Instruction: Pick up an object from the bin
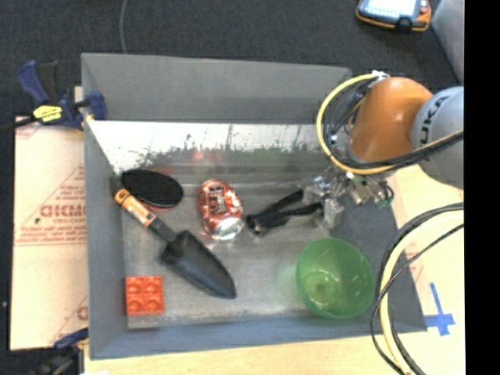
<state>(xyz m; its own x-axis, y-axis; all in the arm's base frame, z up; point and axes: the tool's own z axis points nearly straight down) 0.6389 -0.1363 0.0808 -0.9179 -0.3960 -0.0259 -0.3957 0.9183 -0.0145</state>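
1. While the end effector (332,200) sits low at the right side of the grey metal bin (234,92), under the arm's round orange cover (387,119), I cannot tell if it is open or closed.
2. The gripper's own long black bent fingers reach left from the end effector.
3. Just beside their left end lies a crushed red and silver drink can (219,208).
4. A see-through green plastic cup (334,278) stands near, toward the front of the bin.
5. Farther left are a black garden trowel with an orange-tipped handle (191,262), a flat black oval disc (152,187) and an orange toy brick (144,295).
6. I think the job has only begun, because nothing looks lifted yet. Gripping one thing and raising it out of the bin is left to do.
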